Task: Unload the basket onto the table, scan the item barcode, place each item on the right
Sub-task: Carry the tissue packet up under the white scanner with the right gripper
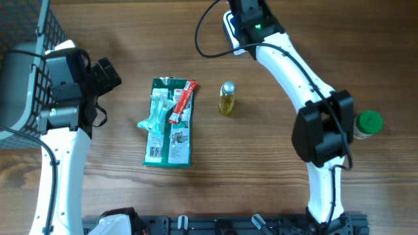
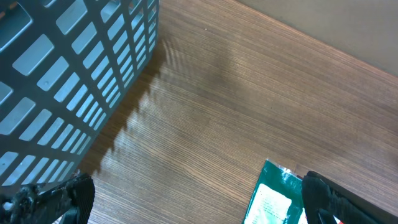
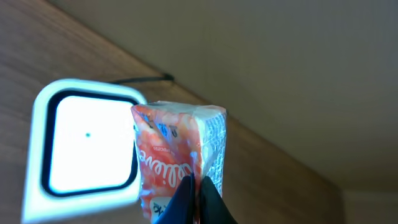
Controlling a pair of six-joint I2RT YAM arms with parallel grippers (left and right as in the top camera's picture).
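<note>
Orange packet pinched at bottom edge by right gripper, upright, just beside lit scanner at far table edge. Left gripper spread wide near basket; open wood toward green package.

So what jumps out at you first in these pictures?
The bright white scanner window glows in the right wrist view, and the right pincer holds an orange packet up close by it. From overhead, a big green package lies in the middle of the table with a little yellow bottle beside it.
</note>
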